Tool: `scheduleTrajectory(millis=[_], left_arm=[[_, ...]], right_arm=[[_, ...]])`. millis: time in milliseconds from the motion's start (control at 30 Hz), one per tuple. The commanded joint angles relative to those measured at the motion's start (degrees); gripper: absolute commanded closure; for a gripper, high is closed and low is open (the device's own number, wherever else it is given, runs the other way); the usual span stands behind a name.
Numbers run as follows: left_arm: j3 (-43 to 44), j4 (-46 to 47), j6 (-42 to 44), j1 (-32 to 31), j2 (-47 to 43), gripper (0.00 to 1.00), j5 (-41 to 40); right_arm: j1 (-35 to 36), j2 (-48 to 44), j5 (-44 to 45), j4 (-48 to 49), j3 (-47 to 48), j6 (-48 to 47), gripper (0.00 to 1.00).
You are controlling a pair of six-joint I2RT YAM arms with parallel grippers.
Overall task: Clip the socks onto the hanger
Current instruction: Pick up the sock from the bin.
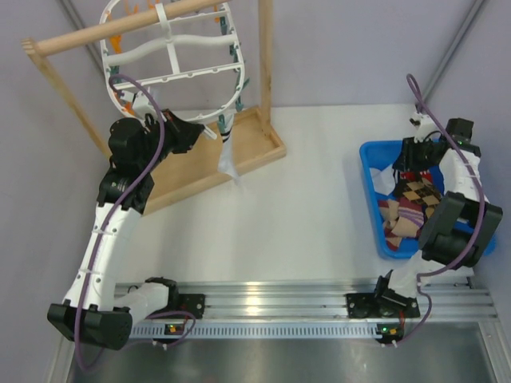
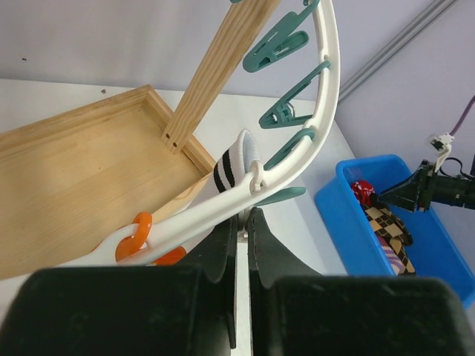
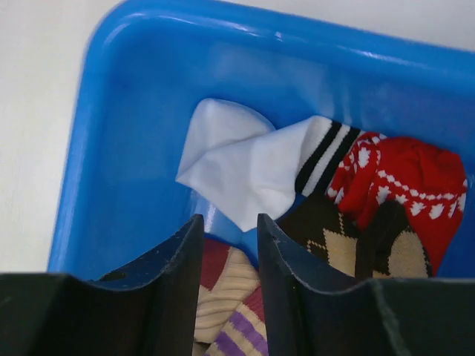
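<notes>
Four socks fill the blue bin [image 1: 369, 191] on the table's [image 1: 303, 207] right side: white sock [image 3: 245, 167], red sock [image 3: 415, 178], argyle sock [image 3: 334, 237], striped sock [image 3: 230, 297]. My right pincer [image 3: 226, 222] hangs over them, fingers narrowly apart, pinching nothing. My left pincer [image 2: 243, 222], pressed together, sits under the hanger [image 2: 215, 208] rim, beside a clipped banded sock [image 2: 234, 163]. Bin and rack tray [image 2: 74, 185] stand well apart.

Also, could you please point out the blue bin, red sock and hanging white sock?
blue bin [image 3: 89, 148], right wrist view, left wall.
red sock [image 3: 419, 174], right wrist view, its middle.
hanging white sock [image 1: 228, 162], top view, lower half.
</notes>
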Motion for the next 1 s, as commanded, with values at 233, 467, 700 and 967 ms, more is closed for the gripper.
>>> scheduleTrajectory(millis=[233,467,700,967], left_arm=[[-0.1,1.4,1.0,0.4,-1.8,1.00,-0.7],[-0.2,1.4,1.0,0.4,-1.5,1.00,-0.7],[-0.5,1.3,1.1,0.4,-1.8,1.00,-0.9],[-0.4,1.3,1.2,0.4,-1.5,1.00,-0.9]], right_arm=[[2.8,7.8,15.3,15.7,-0.8,19.9,0.62],[5.9,11.7,17.7,19.2,-2.2,23.6,0.56],[6.9,15.1,21.2,21.8,-3.8,25.1,0.51],[7.2,16.3,21.6,22.0,-6.1,24.5,0.61]])
